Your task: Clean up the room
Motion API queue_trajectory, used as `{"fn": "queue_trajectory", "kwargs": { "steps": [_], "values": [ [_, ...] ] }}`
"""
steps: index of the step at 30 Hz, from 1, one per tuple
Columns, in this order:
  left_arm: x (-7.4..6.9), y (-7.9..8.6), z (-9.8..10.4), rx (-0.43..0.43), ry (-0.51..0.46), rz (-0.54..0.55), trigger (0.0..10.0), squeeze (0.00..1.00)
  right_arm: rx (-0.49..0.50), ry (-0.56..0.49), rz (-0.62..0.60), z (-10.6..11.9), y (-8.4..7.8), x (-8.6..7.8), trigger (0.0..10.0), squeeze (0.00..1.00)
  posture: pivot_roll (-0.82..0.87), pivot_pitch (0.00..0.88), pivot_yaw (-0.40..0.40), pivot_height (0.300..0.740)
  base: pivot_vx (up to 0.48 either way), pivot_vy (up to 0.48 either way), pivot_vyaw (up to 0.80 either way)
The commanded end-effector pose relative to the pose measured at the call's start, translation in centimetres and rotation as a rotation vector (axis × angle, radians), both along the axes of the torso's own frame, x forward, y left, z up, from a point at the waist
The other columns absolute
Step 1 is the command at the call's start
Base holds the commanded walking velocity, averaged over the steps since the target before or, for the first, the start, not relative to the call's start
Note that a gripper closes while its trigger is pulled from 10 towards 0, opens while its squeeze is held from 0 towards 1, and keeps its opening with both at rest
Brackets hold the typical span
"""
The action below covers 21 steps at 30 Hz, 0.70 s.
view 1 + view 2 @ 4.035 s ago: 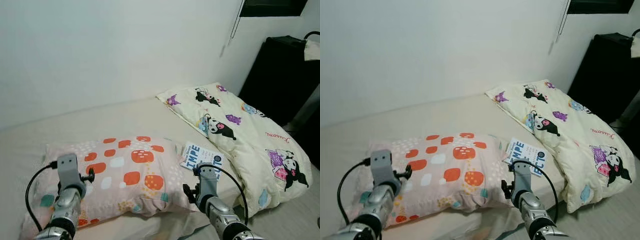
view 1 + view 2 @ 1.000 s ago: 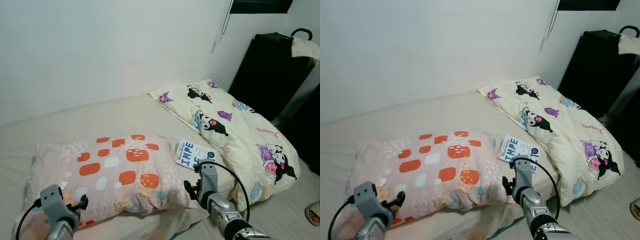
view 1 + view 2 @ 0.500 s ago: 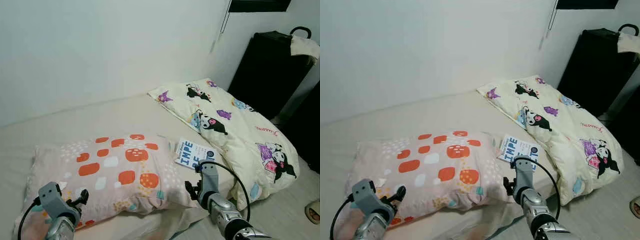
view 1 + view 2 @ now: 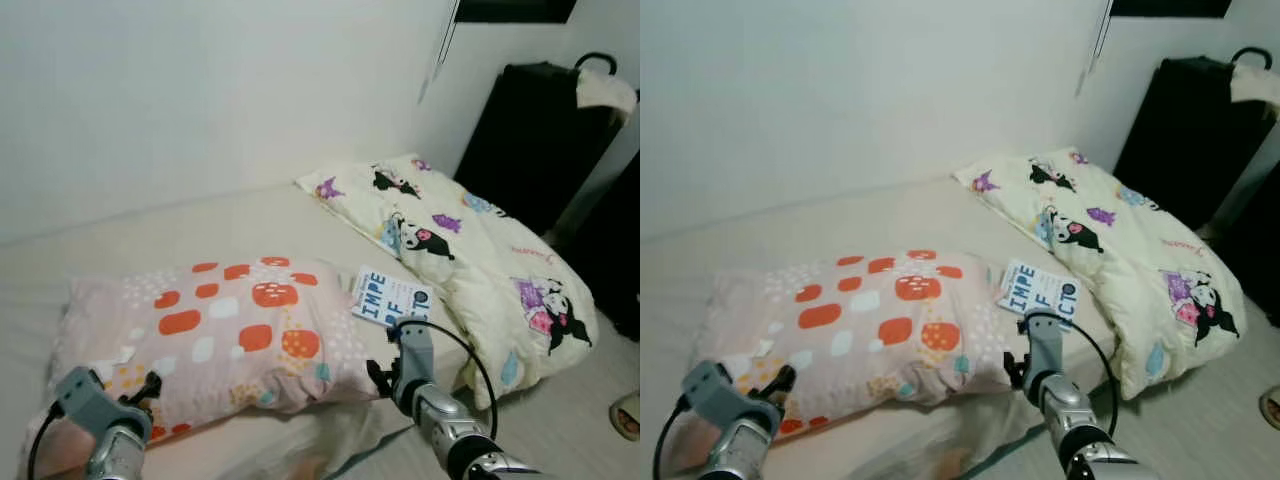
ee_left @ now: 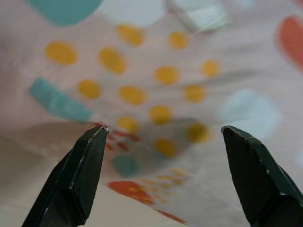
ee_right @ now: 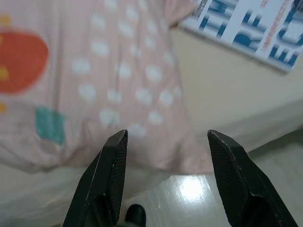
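Our left tool [image 5: 163, 177] and right tool [image 6: 163, 182] both gape wide and empty, one at each end of the pillow [image 4: 220, 335], placed, we judge, to lift it from both sides. It lies along the bed's [image 4: 200, 230] near edge, its right end touching a book [image 4: 388, 296], with the quilt [image 4: 470, 270] beyond.

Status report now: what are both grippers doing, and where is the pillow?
Left gripper open, at pillow corner. Right gripper open, at pillow's other end. Pillow flat on bed, not gripped. Book beside it.
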State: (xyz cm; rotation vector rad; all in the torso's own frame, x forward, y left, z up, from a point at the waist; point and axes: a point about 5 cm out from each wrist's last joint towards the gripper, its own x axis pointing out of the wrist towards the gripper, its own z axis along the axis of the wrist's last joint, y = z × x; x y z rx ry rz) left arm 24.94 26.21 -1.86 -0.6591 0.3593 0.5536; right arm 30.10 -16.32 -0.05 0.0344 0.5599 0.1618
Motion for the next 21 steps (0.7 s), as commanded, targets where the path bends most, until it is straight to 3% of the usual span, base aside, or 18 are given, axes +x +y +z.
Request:
{"fn": "queue_trajectory", "kwargs": {
  "steps": [1,8,15,19,21],
  "values": [
    [-0.1,0.0,-0.3,-0.052,0.022,0.032,10.0,0.0,0.013,-0.01,-0.007,0.1,-0.1,0.0,10.0,0.0,0.02,0.026,-0.073,0.632,0.0,0.0,0.0],
    [-0.4,-1.0,-1.1,-0.233,0.01,0.096,10.0,0.0,0.028,-0.045,-0.008,0.7,-0.1,0.5,10.0,0.0,0.02,0.035,-0.074,0.632,0.0,0.0,0.0],
    [-0.3,-1.1,-1.0,-0.278,-0.02,0.134,10.0,0.0,-0.017,-0.032,0.011,0.6,0.1,0.5,10.0,0.0,0.02,0.035,-0.075,0.632,0.0,0.0,0.0],
    [0.4,-1.4,-0.6,-0.371,-0.109,0.165,10.0,0.0,-0.003,-0.043,0.03,0.7,0.4,0.6,10.0,0.0,0.01,0.041,-0.077,0.617,0.0,0.0,0.0],
    [1.5,-2.0,0.4,-0.463,-0.241,0.156,10.0,0.0,0.011,-0.057,0.04,0.9,0.6,0.7,10.0,0.0,0.01,0.047,-0.076,0.602,0.0,0.0,0.0]
  ]
}}
